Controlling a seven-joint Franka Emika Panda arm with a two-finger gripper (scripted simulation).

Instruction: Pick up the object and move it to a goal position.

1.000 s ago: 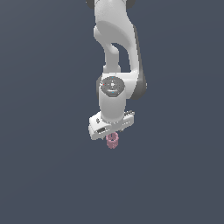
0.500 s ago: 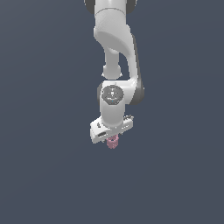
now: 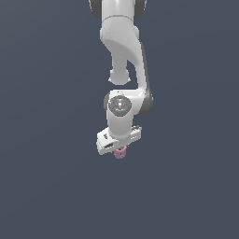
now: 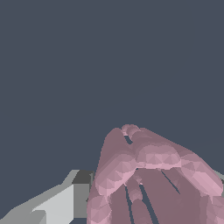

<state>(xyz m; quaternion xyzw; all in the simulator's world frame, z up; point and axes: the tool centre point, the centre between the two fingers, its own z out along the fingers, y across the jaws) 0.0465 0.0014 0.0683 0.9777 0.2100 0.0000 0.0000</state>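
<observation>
Pink, ridged and tiny, that is the object, and it sits right under the white gripper, tucked up against the underside of the hand. From the exterior view only its lower end peeks out below the palm, a little pink nub against the flat grey-blue backdrop. The arm comes down from above and bends at the elbow, with the wrist pointing down.

Over on the wrist view the object fills the near corner, all lumpy ribs and grooves with a rounded rim. One grey finger shows just beside it, seemingly touching its flank. The other finger is mostly hidden behind the pink body, only a sliver of grey at the far edge. So the fingers look drawn in on the object's sides, clamped on it, I'd say, though the contact itself is partly hidden.

How will it handle? It looks light, far smaller than the hand carrying it. Ribbed walls should give the pads some bite, but a small round body can twist or squirt out if squeezed off-centre. A hollow cup may be thin-walled, so I'd judge a firm grip across the middle of the ridged sides is the safest hold, not the rim. No goal marker shows in either view.
</observation>
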